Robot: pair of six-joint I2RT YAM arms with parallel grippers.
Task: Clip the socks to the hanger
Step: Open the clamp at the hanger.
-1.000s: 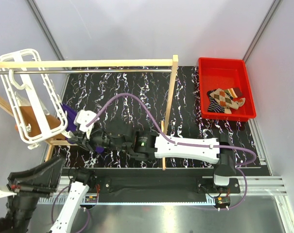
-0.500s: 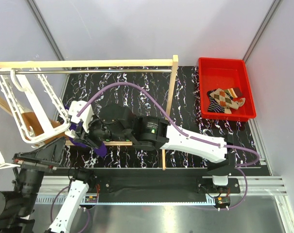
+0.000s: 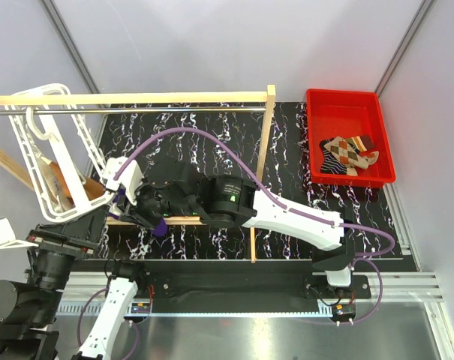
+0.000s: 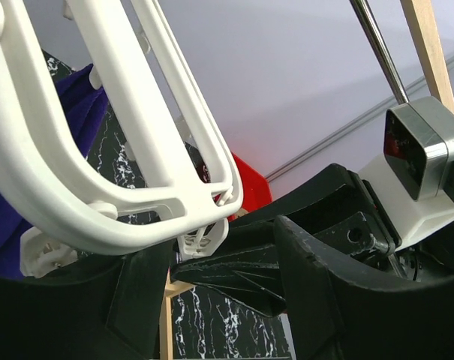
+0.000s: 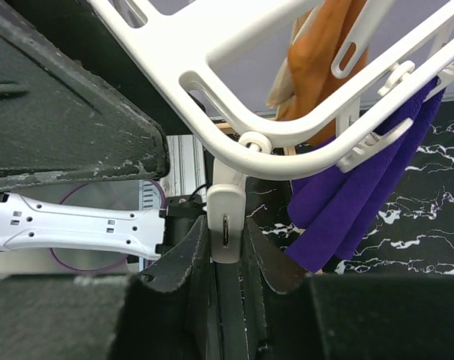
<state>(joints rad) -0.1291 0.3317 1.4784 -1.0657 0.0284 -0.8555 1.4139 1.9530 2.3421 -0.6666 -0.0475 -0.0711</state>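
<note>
Though half-hidden, right jaws seemingly around clip [image 5: 227, 225]

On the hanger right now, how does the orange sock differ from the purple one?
The orange sock has cream trim; the purple sock is plain. In the right wrist view the purple sock hangs low, just beside the clip between the right gripper's fingers, while the orange sock sits higher, behind the hanger bars. Both hang from the hanger.
</note>
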